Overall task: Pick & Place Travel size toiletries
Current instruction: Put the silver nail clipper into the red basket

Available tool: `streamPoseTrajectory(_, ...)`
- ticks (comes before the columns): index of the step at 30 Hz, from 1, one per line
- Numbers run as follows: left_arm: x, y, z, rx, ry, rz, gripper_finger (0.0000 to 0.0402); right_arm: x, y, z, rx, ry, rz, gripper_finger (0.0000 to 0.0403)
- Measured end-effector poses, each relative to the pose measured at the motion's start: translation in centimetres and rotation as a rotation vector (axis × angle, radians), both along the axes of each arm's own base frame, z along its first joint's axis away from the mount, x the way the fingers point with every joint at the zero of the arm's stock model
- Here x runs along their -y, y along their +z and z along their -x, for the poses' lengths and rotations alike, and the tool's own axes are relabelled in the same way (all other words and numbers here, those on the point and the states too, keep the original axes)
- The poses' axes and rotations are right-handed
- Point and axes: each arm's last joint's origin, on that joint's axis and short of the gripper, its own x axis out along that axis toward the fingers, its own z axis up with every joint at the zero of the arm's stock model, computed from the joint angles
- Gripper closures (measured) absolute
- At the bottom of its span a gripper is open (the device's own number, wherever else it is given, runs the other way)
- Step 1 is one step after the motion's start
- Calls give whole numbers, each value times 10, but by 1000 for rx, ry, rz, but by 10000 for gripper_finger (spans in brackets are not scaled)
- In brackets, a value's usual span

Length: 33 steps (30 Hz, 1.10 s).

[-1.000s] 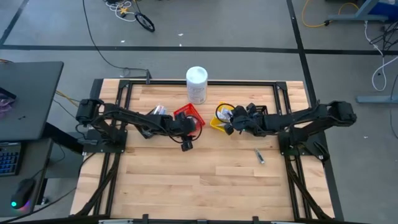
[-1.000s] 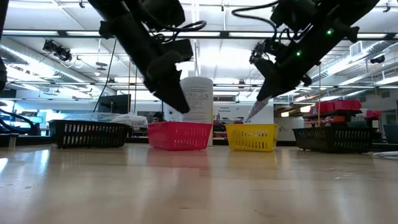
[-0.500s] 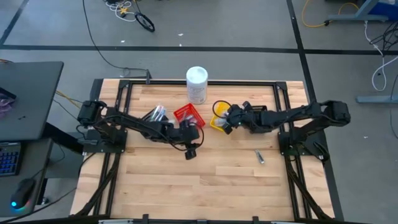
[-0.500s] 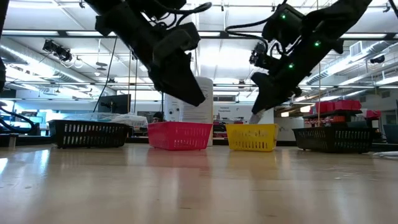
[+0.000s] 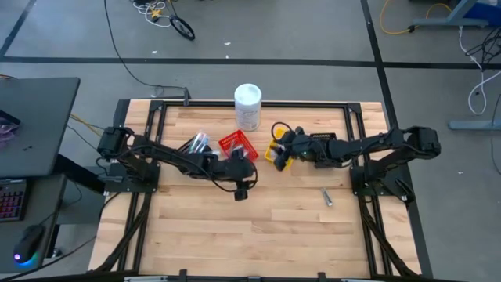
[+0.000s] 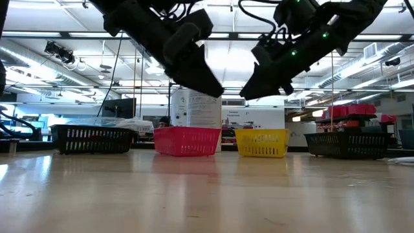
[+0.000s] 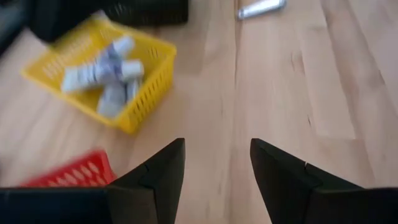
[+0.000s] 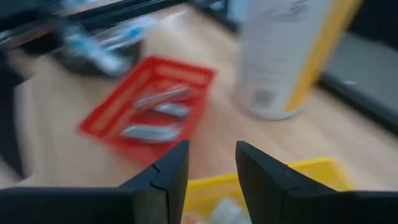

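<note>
White-and-blue tubes [image 7: 102,71] lie in the yellow bin [image 5: 274,151]. Silvery tubes [image 8: 155,112] lie in the red bin [image 5: 237,145]. One more silvery tube [image 5: 327,197] lies flat on the table toward the right. My left gripper [image 5: 243,189] hangs above bare wood just near of the red bin, open, with nothing between its fingers [image 7: 214,146]. My right gripper [image 5: 279,158] hovers over the yellow bin, open and with nothing in it [image 8: 211,149], slanting toward the red bin.
A tall white canister [image 5: 247,106] stands at the far edge behind the two bins. A black bin [image 5: 196,143] with more small items sits left of the red one. Bare wood stretches across the table's near half.
My right gripper has tipped up from pointing steeply down into the yellow bin and drawn slightly toward the table's left; the pale item at its tips no longer shows there. My left gripper has tipped up and shifted a little toward the right and near edges.
</note>
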Motion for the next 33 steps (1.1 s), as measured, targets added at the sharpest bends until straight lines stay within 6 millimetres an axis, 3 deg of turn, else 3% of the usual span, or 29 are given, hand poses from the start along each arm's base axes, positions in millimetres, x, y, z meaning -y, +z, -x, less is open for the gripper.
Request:
streamPoseTrajectory(8,-8,15,-10,146,-90,-161,212,-35,-11,3,-101,241,-166,261)
streamPoseTrajectory(12,-13,23,-13,210,-115,-246,212,-49,-10,14,-182,162,-77,261)
streamPoseTrajectory(15,-17,27,-15,244,-123,-298,212,-58,1,26,-248,112,-60,261)
streamPoseTrajectory(21,-27,33,-17,284,-136,-407,212,-77,14,50,-320,155,-258,261)
streamPoseTrajectory(26,-34,38,-18,317,-127,-456,212,-91,3,75,-584,216,-517,261)
streamPoseTrajectory(33,-43,39,-18,323,-101,-459,212,-92,-20,93,-657,-8,-631,261)
